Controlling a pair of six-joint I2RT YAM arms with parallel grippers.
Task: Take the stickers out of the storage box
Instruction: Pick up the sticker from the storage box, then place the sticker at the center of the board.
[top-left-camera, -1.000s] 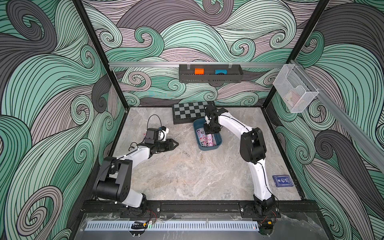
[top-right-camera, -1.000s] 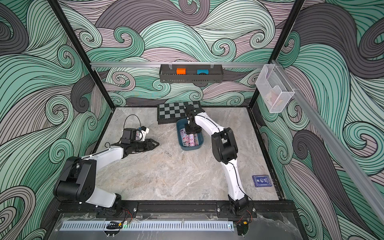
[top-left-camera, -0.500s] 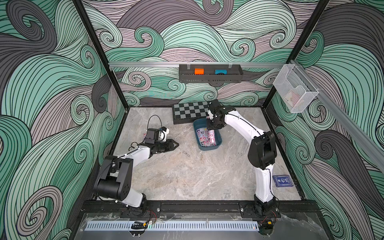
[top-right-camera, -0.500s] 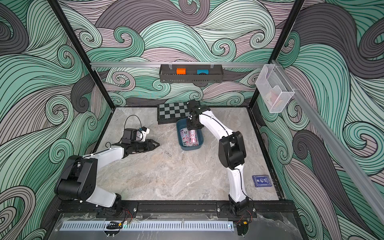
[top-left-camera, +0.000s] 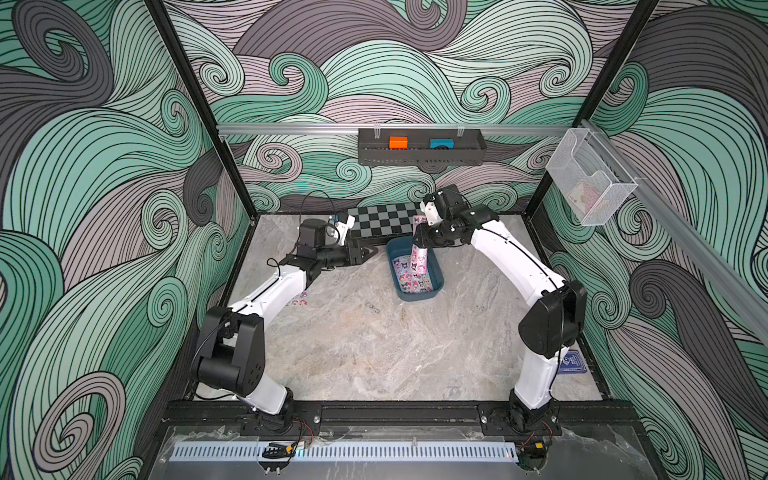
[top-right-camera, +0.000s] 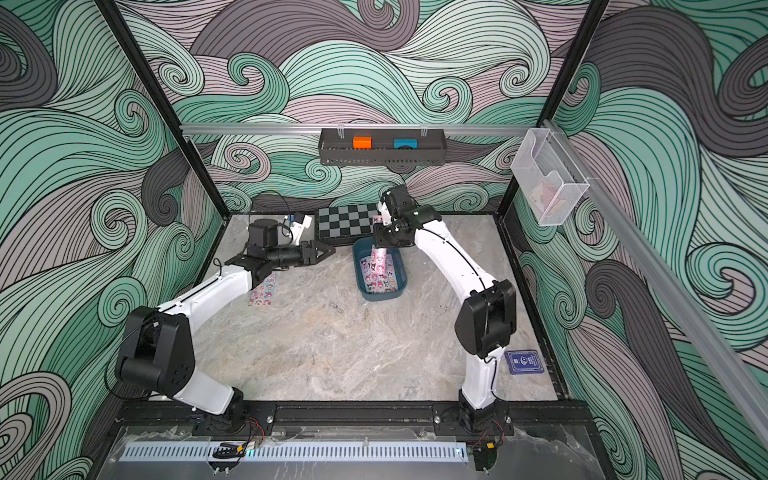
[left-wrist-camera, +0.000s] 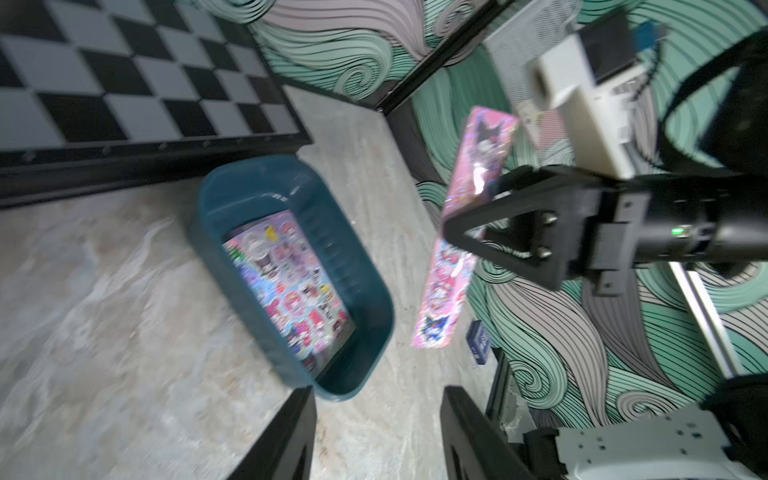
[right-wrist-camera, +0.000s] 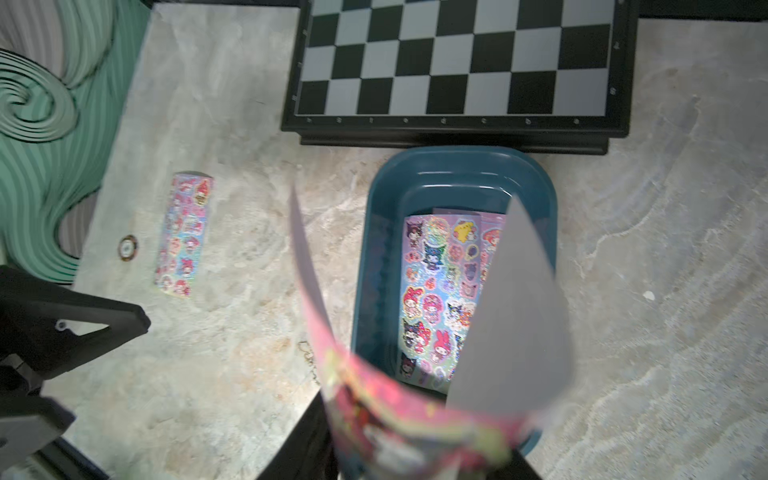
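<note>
The storage box (top-left-camera: 432, 266) (top-right-camera: 397, 266) (left-wrist-camera: 332, 232) (right-wrist-camera: 374, 232), a teal tub, sits just in front of the chessboard. Stickers (top-left-camera: 411, 279) (top-right-camera: 378, 277) (left-wrist-camera: 291, 286) (right-wrist-camera: 440, 291) lie flat inside it. My right gripper (top-left-camera: 419, 240) (top-right-camera: 380, 243) (left-wrist-camera: 451, 226) (right-wrist-camera: 415, 440) is shut on one pink sticker sheet (top-left-camera: 419, 255) (top-right-camera: 380, 254) (left-wrist-camera: 484, 153) (right-wrist-camera: 515, 311), which hangs curled above the box. My left gripper (top-left-camera: 372, 250) (top-right-camera: 331, 250) (left-wrist-camera: 376, 399) stands open and empty, left of the box. Another sticker sheet (top-left-camera: 300, 298) (top-right-camera: 262, 291) (right-wrist-camera: 185, 241) lies on the table under the left arm.
A chessboard (top-left-camera: 386, 220) (right-wrist-camera: 457, 62) lies at the back wall. A black wall tray (top-left-camera: 419, 151) and a clear bin (top-left-camera: 590, 183) hang above. A dark blue card box (top-right-camera: 524, 361) is at the right edge. A small round token (right-wrist-camera: 127, 247) lies near the loose sheet.
My right gripper has risen out of the box with a sticker sheet in it. The left gripper has moved back and right, toward the box, and opened slightly.
</note>
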